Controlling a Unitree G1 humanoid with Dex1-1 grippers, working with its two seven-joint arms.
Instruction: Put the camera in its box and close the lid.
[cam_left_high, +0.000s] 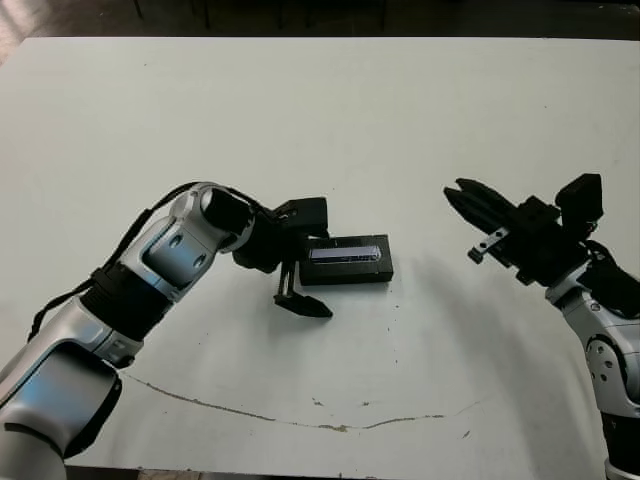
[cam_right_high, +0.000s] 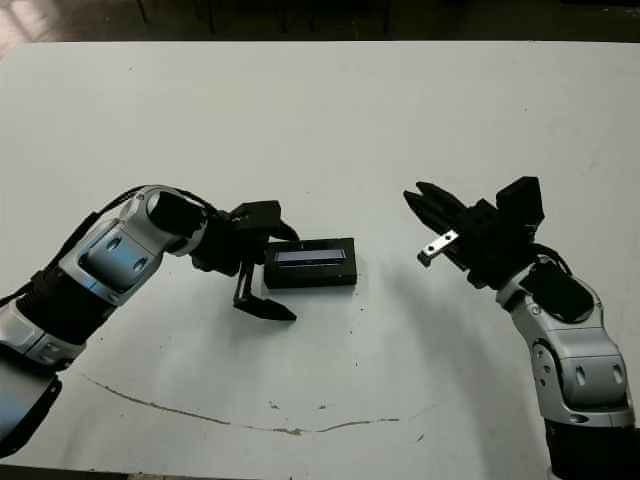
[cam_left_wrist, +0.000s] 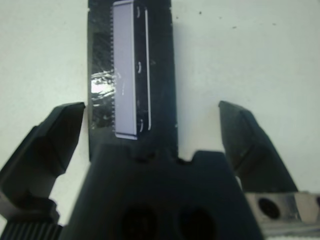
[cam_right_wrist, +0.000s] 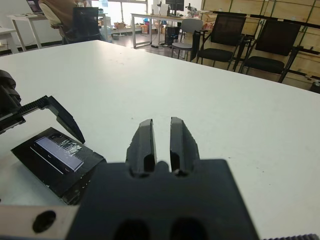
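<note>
Nearest to us, low on the left, is our left arm (cam_left_high: 150, 265), bent in toward the middle of the white table (cam_left_high: 320, 110). Its left gripper (cam_left_high: 303, 262) has its fingers spread wide apart, holding nothing, straddling the left end of the box. From the wrist view one finger (cam_left_wrist: 47, 145) stands on each side of that end, neither touching it.

Just to the right sits the lid (cam_left_high: 347, 252), its pale grey-blue stripe facing up, lying flat on the box (cam_left_high: 345, 272) so that only a black side wall shows beneath it. The lid looks seated, so we judge the camera to be shut inside; we cannot see it. The long axis of the closed box runs left to right across the table, one short end pointing at our left gripper, the other toward our right.

We expect the box to be light, rigid and rather slick. Taking it across the two long sides, near the middle, would hold it best.

Well apart to the right, our right gripper (cam_left_high: 470, 203) hovers with its fingers closed together, empty.
</note>
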